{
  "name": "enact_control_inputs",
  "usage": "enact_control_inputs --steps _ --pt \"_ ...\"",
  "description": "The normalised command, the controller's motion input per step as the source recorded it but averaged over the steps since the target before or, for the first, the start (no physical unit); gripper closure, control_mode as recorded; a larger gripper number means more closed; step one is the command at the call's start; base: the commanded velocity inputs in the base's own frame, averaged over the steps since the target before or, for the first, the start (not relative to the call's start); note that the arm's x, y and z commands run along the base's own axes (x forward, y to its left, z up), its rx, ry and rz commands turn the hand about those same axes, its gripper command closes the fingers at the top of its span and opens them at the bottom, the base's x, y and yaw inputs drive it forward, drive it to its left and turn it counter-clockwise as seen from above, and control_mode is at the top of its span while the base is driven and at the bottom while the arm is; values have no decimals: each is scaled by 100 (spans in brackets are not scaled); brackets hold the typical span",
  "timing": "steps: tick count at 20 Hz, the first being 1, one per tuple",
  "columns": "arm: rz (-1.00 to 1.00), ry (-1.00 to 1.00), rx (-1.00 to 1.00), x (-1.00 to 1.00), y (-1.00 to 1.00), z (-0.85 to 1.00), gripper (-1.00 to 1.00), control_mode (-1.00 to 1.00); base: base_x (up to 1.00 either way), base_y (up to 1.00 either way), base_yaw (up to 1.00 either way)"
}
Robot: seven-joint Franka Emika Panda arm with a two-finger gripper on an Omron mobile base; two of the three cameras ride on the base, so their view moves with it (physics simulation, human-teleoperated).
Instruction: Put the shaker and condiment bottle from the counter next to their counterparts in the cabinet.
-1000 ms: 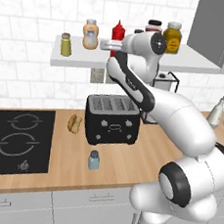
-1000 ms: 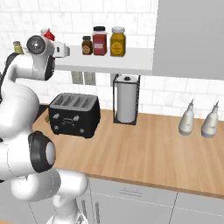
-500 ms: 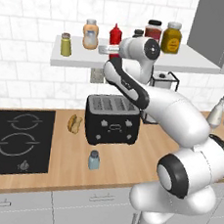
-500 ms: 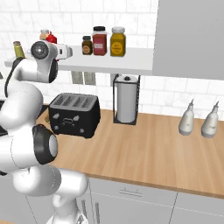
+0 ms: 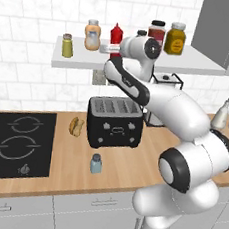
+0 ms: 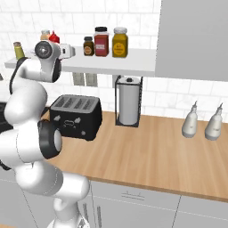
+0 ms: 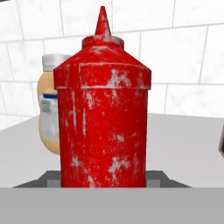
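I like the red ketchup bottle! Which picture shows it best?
The hand view: the condiment bottle looms large there, nozzle up, on the cabinet with the peach-orange bottle behind it. The left base view shows it small beside that bottle; the right base view shows just its red top behind the arm.

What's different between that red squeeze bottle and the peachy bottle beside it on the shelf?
The condiment bottle is bright red all over with a pointed nozzle; the peach-orange bottle is rounded, pale-capped and carries a white label. The red one stands slightly taller and nearer the arm. Both stand upright, side by side, on the cabinet shelf board.
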Motion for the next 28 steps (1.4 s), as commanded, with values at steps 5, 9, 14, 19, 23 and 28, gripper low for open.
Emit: enact_control_inputs --steps 5,9,14,19,23,28 --pt "0 0 0 28 12 -13 100 -100 0 0 0" --pt "0 -4 0 33 11 -14 100 -100 0 0 0" --pt "0 -10 0 32 11 -21 100 -100 0 0 0" --pt "0 -6 0 29 7 -18 100 -100 0 0 0" --pt "0 0 0 32 1 -8 100 -100 0 0 0" --pt "0 0 2 40 1 -10 100 -100 0 0 0"
